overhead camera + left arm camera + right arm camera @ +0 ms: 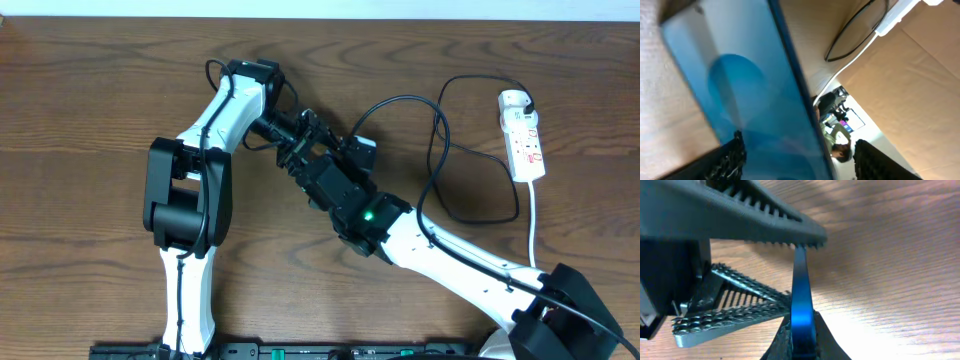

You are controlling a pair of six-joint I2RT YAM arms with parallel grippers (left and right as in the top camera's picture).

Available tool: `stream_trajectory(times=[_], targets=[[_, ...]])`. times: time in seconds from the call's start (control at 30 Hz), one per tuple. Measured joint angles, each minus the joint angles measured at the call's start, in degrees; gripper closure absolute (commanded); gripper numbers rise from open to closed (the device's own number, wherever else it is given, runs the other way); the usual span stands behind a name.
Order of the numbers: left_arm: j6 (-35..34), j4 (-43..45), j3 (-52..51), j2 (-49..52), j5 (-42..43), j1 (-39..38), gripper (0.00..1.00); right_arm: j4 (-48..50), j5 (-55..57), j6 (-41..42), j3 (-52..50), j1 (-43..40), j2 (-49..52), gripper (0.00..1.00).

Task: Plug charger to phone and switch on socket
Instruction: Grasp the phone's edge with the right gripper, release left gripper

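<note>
The phone (740, 85) fills the left wrist view with its blue screen. My left gripper (800, 160) is open with the phone between its fingers, and a gap shows at the right finger (880, 162). In the right wrist view the phone (801, 290) stands edge-on, with my right gripper (802, 345) shut on its flat faces. The two grippers, left (300, 128) and right (305, 165), meet over the table's middle and hide the phone from overhead. The charger (440, 150) loops across the wood to the socket (524, 135); its connector tip is hidden.
The white power strip lies at the far right with its white cord (534, 225) running toward the front edge. The black cable's loops (855, 35) spread between the strip and the grippers. My left arm (190, 190) stands at the left of the wooden table (80, 150).
</note>
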Motion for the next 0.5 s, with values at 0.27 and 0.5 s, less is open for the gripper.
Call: stream_trajectory(times=[0.27, 0.5], targets=[[0.7, 1.0, 0.0, -0.6, 0.0, 5.8, 0.09, -3.3, -1.7, -1.8, 0.0, -6.3, -11.2, 0.99], [6.3, 0.1, 0.0, -11.4, -0.6, 12.3, 0.09, -4.0, -11.8, -2.0, 0.0, -16.0, -20.6, 0.99]])
